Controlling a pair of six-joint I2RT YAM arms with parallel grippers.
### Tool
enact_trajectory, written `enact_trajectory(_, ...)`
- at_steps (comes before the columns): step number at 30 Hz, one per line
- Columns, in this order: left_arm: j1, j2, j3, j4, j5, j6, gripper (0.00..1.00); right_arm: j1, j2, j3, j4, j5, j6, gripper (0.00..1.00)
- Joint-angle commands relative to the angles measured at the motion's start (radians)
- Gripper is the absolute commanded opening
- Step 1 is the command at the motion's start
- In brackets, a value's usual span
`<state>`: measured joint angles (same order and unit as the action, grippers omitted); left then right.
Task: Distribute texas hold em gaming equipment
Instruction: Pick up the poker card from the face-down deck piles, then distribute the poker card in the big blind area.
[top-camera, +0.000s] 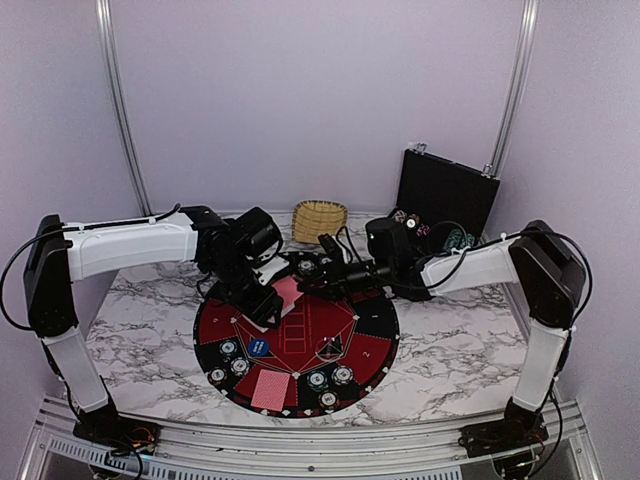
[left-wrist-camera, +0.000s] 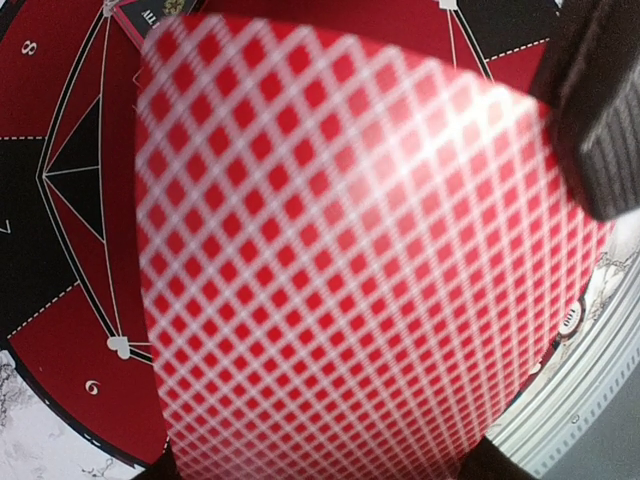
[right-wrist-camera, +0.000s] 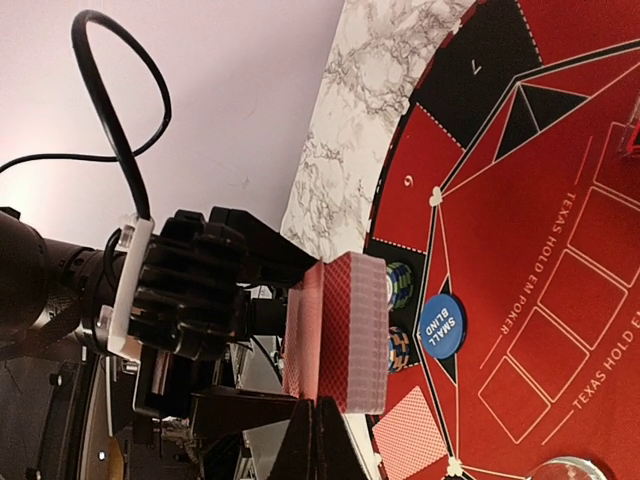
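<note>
My left gripper is shut on a deck of red-backed playing cards (right-wrist-camera: 352, 332) and holds it above the left part of the mat. My right gripper meets the deck from the right and is shut on a single red-backed card (left-wrist-camera: 340, 260) (top-camera: 287, 292), which bows and fills the left wrist view. The left gripper's black body (right-wrist-camera: 195, 290) shows behind the deck. On the mat lie a blue "small blind" button (right-wrist-camera: 440, 325) (top-camera: 259, 348), teal-and-white chip stacks (top-camera: 229, 348) (top-camera: 317, 380) (right-wrist-camera: 400, 285), and a face-down card (top-camera: 270, 388) (right-wrist-camera: 410, 435).
The round black-and-red mat (top-camera: 370, 345) covers the middle of the marble table. A wicker basket (top-camera: 319, 218) stands at the back centre. An open black case (top-camera: 445, 190) with more chips (top-camera: 458, 238) stands at the back right.
</note>
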<state>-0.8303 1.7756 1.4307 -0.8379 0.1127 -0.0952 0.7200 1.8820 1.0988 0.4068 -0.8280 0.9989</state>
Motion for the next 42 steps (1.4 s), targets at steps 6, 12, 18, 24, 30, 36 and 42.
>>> enact_trajectory(6, 0.024, -0.048, -0.025, -0.017, -0.021, -0.012, 0.56, -0.034, -0.029, -0.029, 0.108, -0.029, 0.074, 0.00)
enact_trajectory(12, 0.029, -0.054, -0.034, -0.011, -0.020, -0.013, 0.56, -0.046, -0.033, -0.044, 0.128, -0.029, 0.095, 0.00)
enact_trajectory(18, 0.041, -0.062, -0.045, -0.004, -0.021, -0.019, 0.56, -0.063, -0.037, -0.063, 0.159, -0.032, 0.120, 0.00)
enact_trajectory(24, 0.054, -0.068, -0.053, 0.005, -0.017, -0.020, 0.56, -0.076, -0.035, -0.072, 0.179, -0.033, 0.139, 0.00)
enact_trajectory(30, 0.066, -0.069, -0.058, 0.010, -0.015, -0.022, 0.56, -0.097, -0.040, -0.086, 0.204, -0.035, 0.156, 0.00)
enact_trajectory(36, 0.074, -0.065, -0.058, 0.014, -0.013, -0.020, 0.56, -0.118, -0.047, -0.091, 0.204, -0.033, 0.158, 0.00)
enact_trajectory(42, 0.082, -0.064, -0.057, 0.016, -0.011, -0.020, 0.56, -0.148, -0.053, -0.100, 0.200, -0.036, 0.154, 0.00)
